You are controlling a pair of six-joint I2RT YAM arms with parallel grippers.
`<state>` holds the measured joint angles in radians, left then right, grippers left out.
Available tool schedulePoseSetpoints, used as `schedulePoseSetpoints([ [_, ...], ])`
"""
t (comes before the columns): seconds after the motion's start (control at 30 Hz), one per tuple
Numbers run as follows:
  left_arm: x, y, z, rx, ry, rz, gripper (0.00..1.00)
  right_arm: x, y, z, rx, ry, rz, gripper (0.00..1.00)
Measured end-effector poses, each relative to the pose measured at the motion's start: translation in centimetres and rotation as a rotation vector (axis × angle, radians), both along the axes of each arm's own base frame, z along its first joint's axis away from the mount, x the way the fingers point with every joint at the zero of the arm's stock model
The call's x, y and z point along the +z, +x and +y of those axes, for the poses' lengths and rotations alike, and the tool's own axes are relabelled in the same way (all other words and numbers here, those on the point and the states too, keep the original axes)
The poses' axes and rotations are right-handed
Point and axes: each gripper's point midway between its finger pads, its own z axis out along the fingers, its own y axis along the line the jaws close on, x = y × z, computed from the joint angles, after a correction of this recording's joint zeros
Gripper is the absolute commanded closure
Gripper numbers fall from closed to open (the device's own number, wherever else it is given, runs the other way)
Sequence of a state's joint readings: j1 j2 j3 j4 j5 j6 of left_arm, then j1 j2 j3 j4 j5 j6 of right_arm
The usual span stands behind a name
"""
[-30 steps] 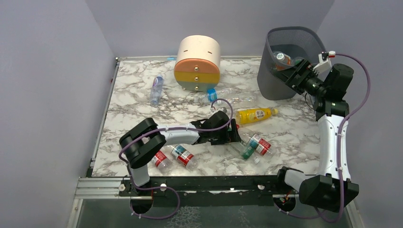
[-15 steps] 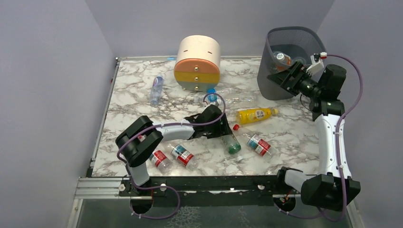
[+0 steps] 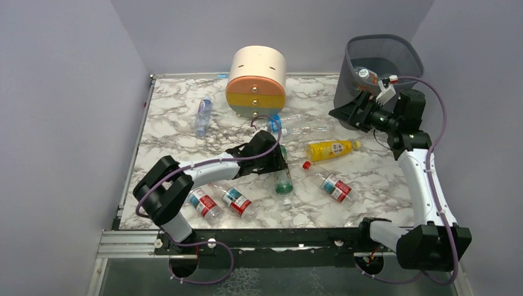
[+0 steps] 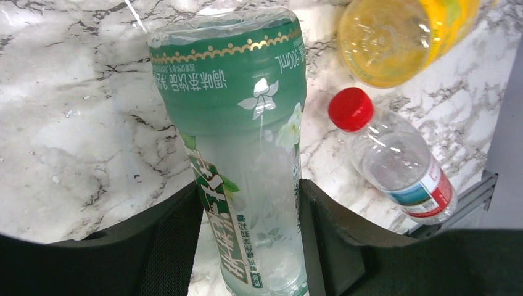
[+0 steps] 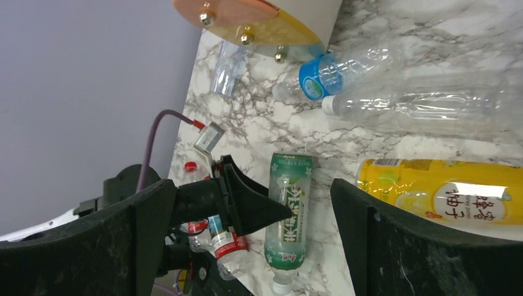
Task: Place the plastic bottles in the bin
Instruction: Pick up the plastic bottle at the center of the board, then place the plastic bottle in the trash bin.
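Clear bottle point(image 4: 237, 105), green label, white flower print, is held above the surface point(image 4: 74, 123), clamped side-to-side in the left pincer point(image 4: 247, 240). The right pincer point(image 5: 254, 206) gapes empty; bin point(image 3: 395, 55) just behind it.

green-label bottle point(image 4: 247, 123): "500ml" (plus chinese)

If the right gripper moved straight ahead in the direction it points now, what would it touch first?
Likely the green-labelled bottle, or the left gripper around it; both sit between the right gripper's open fingers. Depth is unclear.
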<state>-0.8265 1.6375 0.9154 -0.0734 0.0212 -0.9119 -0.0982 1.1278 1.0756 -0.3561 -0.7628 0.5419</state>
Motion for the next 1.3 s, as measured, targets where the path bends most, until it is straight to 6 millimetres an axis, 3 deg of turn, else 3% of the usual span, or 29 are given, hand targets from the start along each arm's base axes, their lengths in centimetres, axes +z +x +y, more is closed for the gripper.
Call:
schedulePoseSetpoints([
  [0.27, 4.8, -0.3, 0.2, -0.045, -0.060, -0.094, 0.43, -3.3, -0.4, 4.0, 0.123, -0.024, 0.066, 0.00],
  [0.57, 9.2, -2.0, -1.2, -0.210, -0.168, -0.154, 0.43, -8.5, 0.1, 8.5, 0.255, -0.090, 0.188, 0.00],
  [0.83, 12.4, -3.5, -2.0, -0.312, -0.265, -0.208, 0.42, -8.2, 0.2, 11.4, 0.320, -0.114, 0.167, 0.00],
  [1.3, 12.7, -3.6, -2.2, -0.341, -0.275, -0.227, 0.42, -9.2, -1.7, 14.9, 0.421, -0.120, 0.187, 0.00],
])
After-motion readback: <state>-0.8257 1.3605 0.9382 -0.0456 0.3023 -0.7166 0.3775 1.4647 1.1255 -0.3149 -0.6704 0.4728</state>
